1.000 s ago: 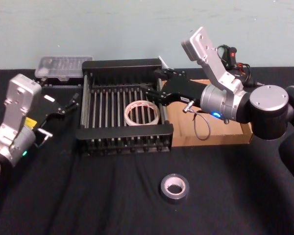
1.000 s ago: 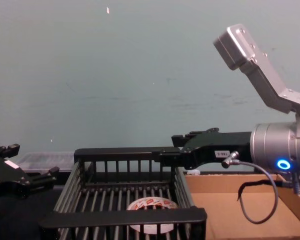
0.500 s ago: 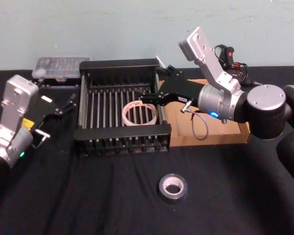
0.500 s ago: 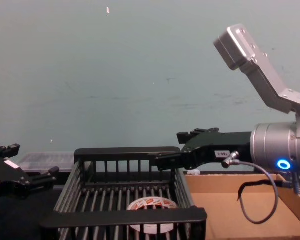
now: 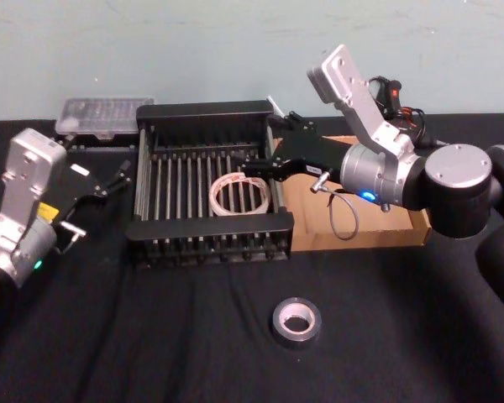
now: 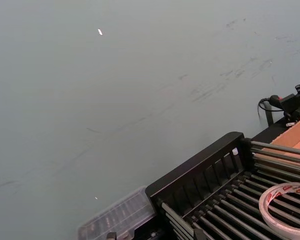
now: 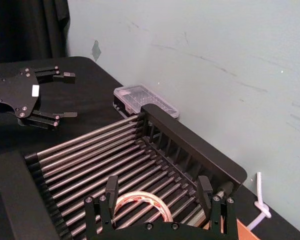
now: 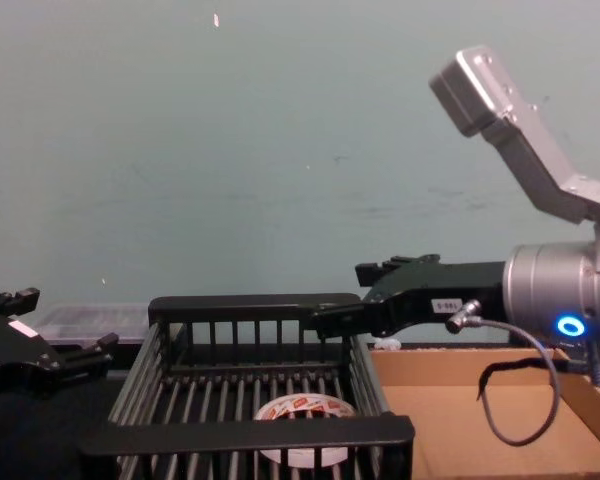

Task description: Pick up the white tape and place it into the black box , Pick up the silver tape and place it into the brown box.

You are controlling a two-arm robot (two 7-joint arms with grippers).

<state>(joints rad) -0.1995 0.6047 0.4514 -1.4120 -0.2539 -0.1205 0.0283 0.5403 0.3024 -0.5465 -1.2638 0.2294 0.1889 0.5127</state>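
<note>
Tape is the whole business, and from the head view the white tape already lies flat on the bars inside the black box. The right gripper hangs over that box's right side with its fingers parted and empty. The left gripper sits parked off to the left of the box, fingers spread. The silver tape rests alone on the black tabletop, nearer the robot and well apart from both boxes; the brown box stands just beside the black one.

From the chest view, the white roll shows through the slats, and the right gripper's fingers hover above the box rim, touching nothing.

The left wrist view catches an edge of the white roll on the bars. The right wrist view looks down past its own open fingers at the same roll.

I'd judge the silver roll light and stiff, a firm ring that won't crush. Its outer face may be slick, so pinching across the wall, one finger in the dark centre hole and one outside, seems the safest hold.
</note>
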